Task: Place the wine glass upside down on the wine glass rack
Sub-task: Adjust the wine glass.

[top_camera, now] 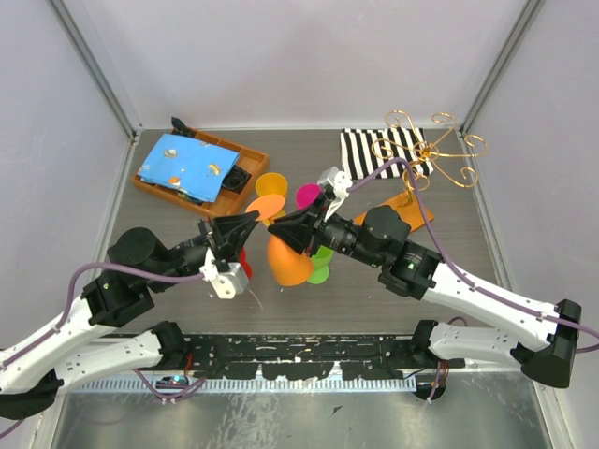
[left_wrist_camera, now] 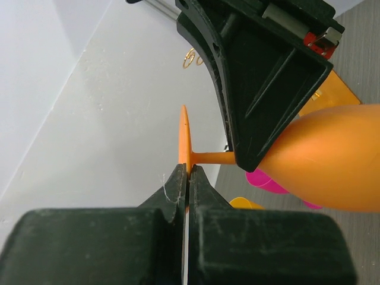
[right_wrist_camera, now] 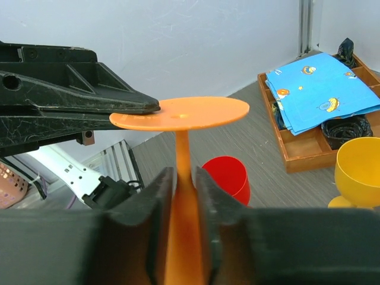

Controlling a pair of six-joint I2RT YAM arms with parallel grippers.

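Grey wood-grain table [top_camera: 309, 307] fills the floor of this pale-walled booth, and over its middle I carry the orange plastic wine glass [top_camera: 288, 264] off the surface between both arms. My right end effector [right_wrist_camera: 185, 178] is opening around the thin stem just under the flat round foot [right_wrist_camera: 196, 111], a hold that let me steer the tilt. My left end effector [left_wrist_camera: 187, 173] is pinched on the rim of that same foot, its jaws pressed together with only the thin disc between them. Two end effectors on one glass look to me like a re-grip, so that one arm can let go while the other turns the bowl downward. From above, the bowl points toward my bases and the foot away, so the glass lies tilted and is not yet hung. The wine glass rack [top_camera: 440, 154], thin gold wire scrolls on an orange-brown wooden base, stands well apart at the far right, beside a black-and-white striped cloth [top_camera: 360, 150]. A red plastic cup [right_wrist_camera: 228, 178] and a yellow plastic goblet [right_wrist_camera: 359, 172] stand on the table below, which is reason enough to work in the air.
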